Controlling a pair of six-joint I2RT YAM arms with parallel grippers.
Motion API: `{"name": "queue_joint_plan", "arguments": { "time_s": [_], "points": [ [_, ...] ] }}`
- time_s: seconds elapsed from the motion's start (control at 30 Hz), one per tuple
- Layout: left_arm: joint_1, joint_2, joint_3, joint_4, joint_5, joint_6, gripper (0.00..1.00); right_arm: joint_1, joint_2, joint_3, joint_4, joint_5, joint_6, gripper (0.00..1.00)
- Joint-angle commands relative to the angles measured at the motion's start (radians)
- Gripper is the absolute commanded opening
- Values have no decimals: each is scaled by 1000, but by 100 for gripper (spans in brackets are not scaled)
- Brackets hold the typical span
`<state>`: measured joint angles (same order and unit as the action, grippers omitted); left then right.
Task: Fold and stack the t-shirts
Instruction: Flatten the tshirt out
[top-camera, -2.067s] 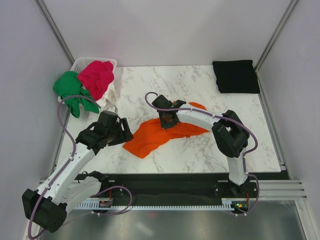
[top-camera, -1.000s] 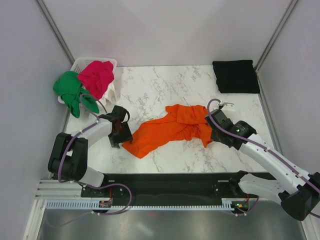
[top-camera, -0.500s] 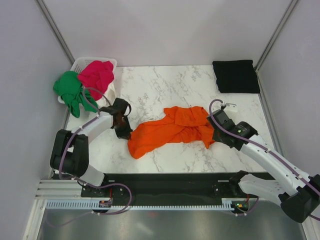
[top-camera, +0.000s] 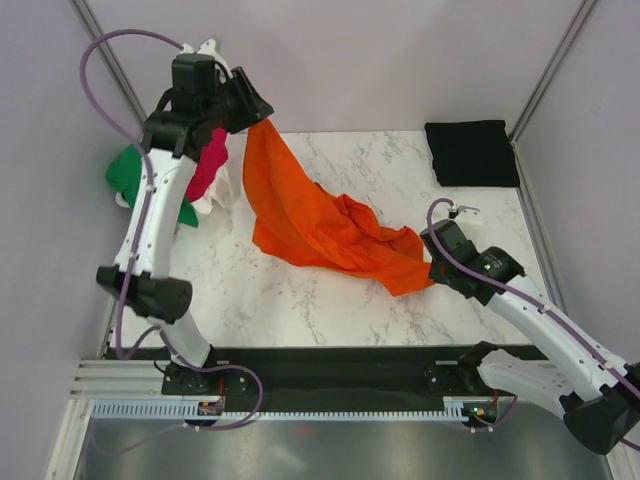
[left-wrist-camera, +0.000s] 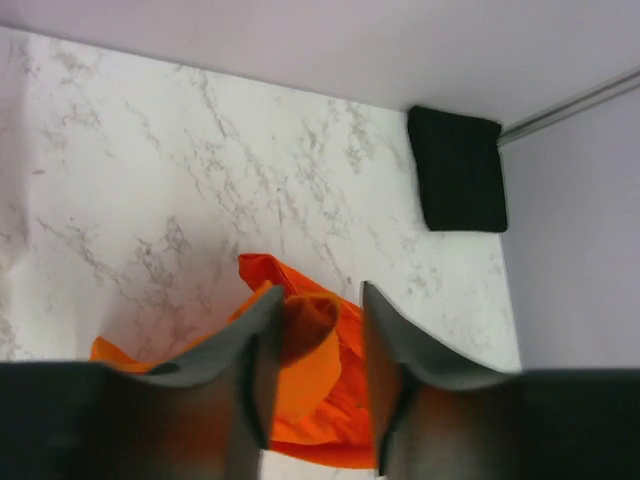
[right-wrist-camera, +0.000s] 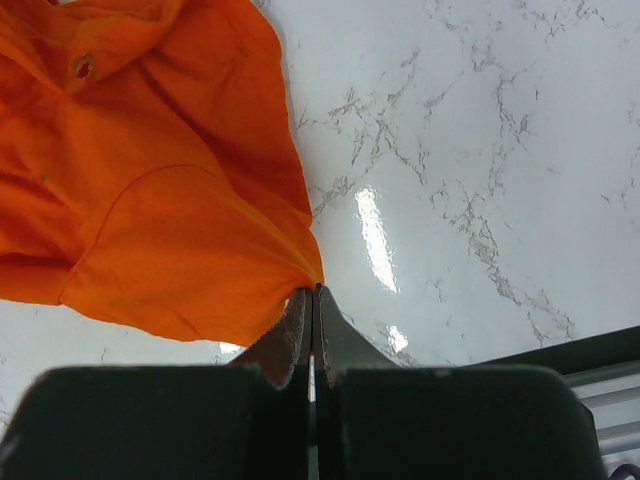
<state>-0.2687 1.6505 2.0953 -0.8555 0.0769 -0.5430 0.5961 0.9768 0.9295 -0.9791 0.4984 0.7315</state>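
Observation:
The bright orange t-shirt hangs stretched between my two grippers over the marble table. My left gripper is raised high at the back left. In the left wrist view its jaws stand apart, with a bunch of the orange shirt against the left finger. My right gripper is low at the right and shut on the shirt's corner, its fingertips pressed together. A folded black t-shirt lies at the back right and also shows in the left wrist view.
Green and magenta-red shirts hang over the white basket at the back left, partly hidden by my left arm. Grey walls close the table on three sides. The black base rail runs along the near edge.
My left gripper rose from the table's left side to high at the back left, lifting the shirt's left end. The shirt went from bunched to stretched out. The right gripper moved from the middle of the table to the right side and rose a little.

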Motion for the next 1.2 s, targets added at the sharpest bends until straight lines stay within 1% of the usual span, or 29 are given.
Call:
{"name": "queue_joint_plan", "arguments": {
  "time_s": [0.0, 0.03, 0.1, 0.17, 0.2, 0.23, 0.27, 0.3, 0.33, 0.37, 0.4, 0.47, 0.5, 0.53, 0.57, 0.6, 0.67, 0.7, 0.73, 0.77, 0.83, 0.97, 1.07, 1.17],
  "points": [
    [37, 306, 145, -103, 138, 66, 53, -4, -12, 2, 13, 14, -10, 0],
    [48, 412, 181, -169, 180, 69, 65, -5, -15, 2, 13, 3, -14, 0],
    [51, 474, 241, -233, 179, 78, 68, -4, -20, 2, 11, -4, -14, 0],
    [42, 448, 182, -240, 135, 92, 70, -4, -26, 0, 5, -4, -12, 0],
    [39, 413, 82, -219, 112, 103, 71, -4, -29, -1, 6, -6, -11, 0],
    [39, 378, 27, -194, 98, 109, 72, -5, -26, -3, 13, -8, -12, 0],
    [39, 306, -24, -153, 62, 117, 73, -4, -21, -3, 14, -9, -15, 0],
    [39, 275, -105, -140, 40, 132, 73, -4, -14, -3, 25, -17, -20, 0],
    [40, 249, -139, -136, 14, 138, 73, -5, 9, -3, 29, -20, -27, 0],
    [39, 214, -173, -135, -33, 144, 72, -4, 19, -3, 36, -24, -29, 0],
    [39, 153, -258, -125, -52, 150, 71, -4, 28, -6, 40, -30, -30, 0],
    [40, 77, -360, -103, -100, 146, 67, -5, 43, -9, 59, -53, -30, 0],
    [40, 1, -473, -64, -101, 137, 66, -5, 46, -15, 65, -61, -29, 0],
    [40, -35, -530, -44, -98, 127, 66, -5, 46, -20, 82, -78, -27, 0],
    [39, -67, -641, -27, -104, 103, 66, -5, 46, -27, 88, -87, -21, 0],
    [40, -128, -696, 25, -100, 94, 67, -5, 46, -31, 98, -95, -20, 0],
    [43, -168, -797, 81, -91, 66, 76, -4, 54, -37, 106, -112, -23, 0],
    [45, -176, -872, 122, -83, 61, 78, -5, 56, -37, 109, -113, -23, 0],
    [55, -170, -897, 136, -81, 57, 81, -5, 62, -38, 111, -119, -26, 0],
    [62, -160, -926, 147, -54, 51, 81, -5, 62, -37, 111, -127, -29, 0],
    [77, -112, -943, 192, -52, 46, 82, -5, 56, -35, 117, -135, -38, 0],
    [111, -28, -946, 277, -31, 31, 82, -4, 40, -37, 122, -147, -41, 0],
    [134, 24, -936, 314, -40, 18, 82, -5, 23, -46, 120, -161, -40, 0],
    [155, 40, -934, 344, -51, 6, 82, -5, 5, -64, 120, -169, -32, 0]
  ]
}}
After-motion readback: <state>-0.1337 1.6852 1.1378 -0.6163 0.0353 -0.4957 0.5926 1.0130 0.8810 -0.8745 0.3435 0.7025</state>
